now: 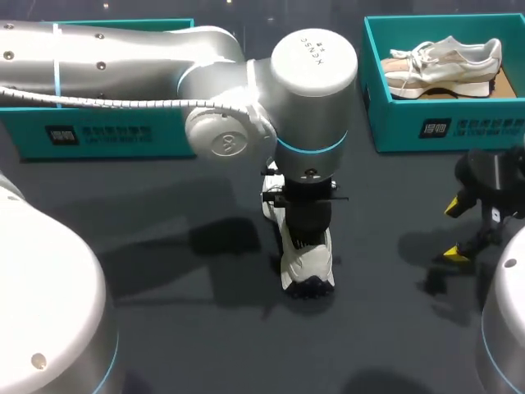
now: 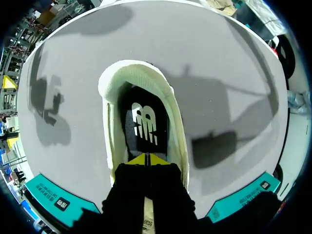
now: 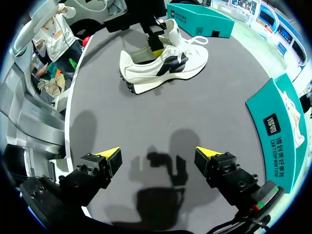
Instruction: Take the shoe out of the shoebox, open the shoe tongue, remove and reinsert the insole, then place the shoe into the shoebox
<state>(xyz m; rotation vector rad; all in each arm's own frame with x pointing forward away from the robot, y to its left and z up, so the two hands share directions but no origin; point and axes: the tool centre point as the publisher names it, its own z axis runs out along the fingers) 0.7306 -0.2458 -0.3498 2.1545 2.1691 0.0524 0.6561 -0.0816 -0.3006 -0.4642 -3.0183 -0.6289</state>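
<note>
Head view: shoe (image 1: 308, 261), white with black trim, lay on the table (image 1: 164, 271), long axis far-to-near, heel nearest. Left wrist view: left gripper (image 2: 146, 159) was closed on nothing in the shoe's opening above the insole (image 2: 144, 124). Right wrist view: right gripper (image 3: 158, 156) stood spread, well apart.

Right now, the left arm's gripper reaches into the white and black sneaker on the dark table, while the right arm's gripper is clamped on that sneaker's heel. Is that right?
Not quite. The right gripper is not on the heel: the right wrist view shows it open above the dark table, well apart from the white and black sneaker. The left gripper does reach into it.
</note>
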